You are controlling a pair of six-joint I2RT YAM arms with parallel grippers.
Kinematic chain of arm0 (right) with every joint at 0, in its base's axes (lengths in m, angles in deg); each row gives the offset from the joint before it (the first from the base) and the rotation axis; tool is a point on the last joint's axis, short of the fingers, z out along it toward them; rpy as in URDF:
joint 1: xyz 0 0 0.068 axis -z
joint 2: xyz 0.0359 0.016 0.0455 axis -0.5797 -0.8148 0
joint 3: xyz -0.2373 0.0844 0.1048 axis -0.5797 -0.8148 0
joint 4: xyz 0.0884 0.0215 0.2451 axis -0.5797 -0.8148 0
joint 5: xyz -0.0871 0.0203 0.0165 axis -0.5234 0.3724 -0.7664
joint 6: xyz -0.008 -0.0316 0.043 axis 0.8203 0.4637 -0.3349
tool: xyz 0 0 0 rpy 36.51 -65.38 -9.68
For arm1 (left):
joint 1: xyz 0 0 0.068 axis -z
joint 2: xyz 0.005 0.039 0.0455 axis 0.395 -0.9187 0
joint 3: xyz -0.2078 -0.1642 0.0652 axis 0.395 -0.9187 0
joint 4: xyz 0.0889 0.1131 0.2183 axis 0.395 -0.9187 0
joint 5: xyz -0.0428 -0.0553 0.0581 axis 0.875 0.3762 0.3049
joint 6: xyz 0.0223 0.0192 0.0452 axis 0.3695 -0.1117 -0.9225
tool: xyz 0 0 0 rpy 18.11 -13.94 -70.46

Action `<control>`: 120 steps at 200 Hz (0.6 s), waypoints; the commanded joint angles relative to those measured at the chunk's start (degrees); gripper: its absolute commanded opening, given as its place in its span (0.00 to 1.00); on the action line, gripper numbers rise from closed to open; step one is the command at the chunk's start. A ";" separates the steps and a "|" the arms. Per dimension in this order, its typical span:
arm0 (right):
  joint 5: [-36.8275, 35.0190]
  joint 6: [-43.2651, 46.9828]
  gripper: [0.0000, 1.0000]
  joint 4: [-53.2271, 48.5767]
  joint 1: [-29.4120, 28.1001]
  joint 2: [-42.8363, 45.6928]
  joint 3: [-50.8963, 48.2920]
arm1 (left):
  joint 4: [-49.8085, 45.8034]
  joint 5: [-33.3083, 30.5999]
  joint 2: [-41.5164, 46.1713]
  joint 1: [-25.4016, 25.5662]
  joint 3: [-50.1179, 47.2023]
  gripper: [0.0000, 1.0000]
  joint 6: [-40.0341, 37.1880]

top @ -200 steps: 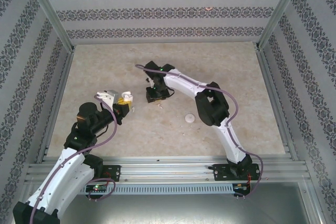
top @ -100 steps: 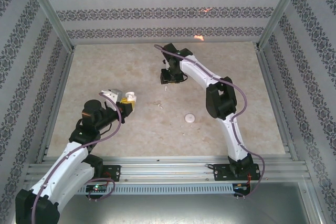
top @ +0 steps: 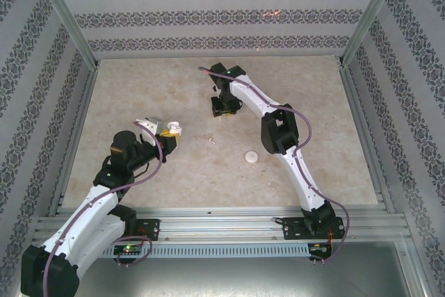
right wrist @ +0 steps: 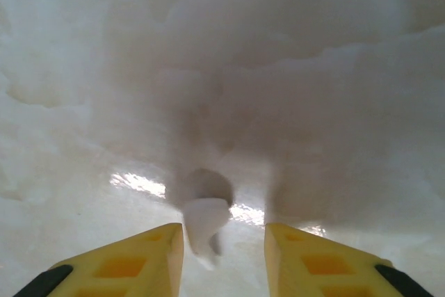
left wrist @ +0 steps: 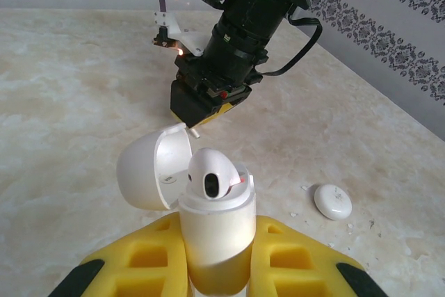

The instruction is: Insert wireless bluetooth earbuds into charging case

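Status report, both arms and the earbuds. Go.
Left gripper: jaws shut on charging case, lid open, one earbud seated. Right gripper: second earbud between jaws, grip unclear. White disc loose on table.

I see yellow fingers point(left wrist: 299, 259) on my left gripper point(left wrist: 217, 248), around the glossy white charging case point(left wrist: 212, 231); a white earbud point(left wrist: 212, 172) inside. Beyond, beige marbled table point(left wrist: 83, 102) and pale grey walls point(top: 208, 15) banded with dark damask.

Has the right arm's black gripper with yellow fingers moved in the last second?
Yes. The right gripper has moved toward the back wall, staying about as far from the small white round piece.
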 commanded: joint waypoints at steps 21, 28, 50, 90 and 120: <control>-0.88 2.43 0.23 -1.01 0.00 1.35 -2.04 | 3.21 1.11 0.01 -0.69 0.50 0.00 0.41; -0.50 2.70 0.21 -0.67 0.00 1.86 -2.85 | 3.21 1.12 0.09 -0.74 0.41 0.00 0.49; 0.76 3.46 0.16 0.29 -0.08 3.63 -5.10 | 3.10 1.19 0.53 -0.74 0.28 0.00 0.87; 6.14 2.80 0.14 4.97 0.00 10.39 -15.61 | 2.34 1.39 1.75 -0.74 0.07 0.00 1.22; 17.36 -2.04 0.14 15.74 0.35 18.63 -31.13 | 3.03 1.57 1.87 -0.70 -0.28 0.00 1.87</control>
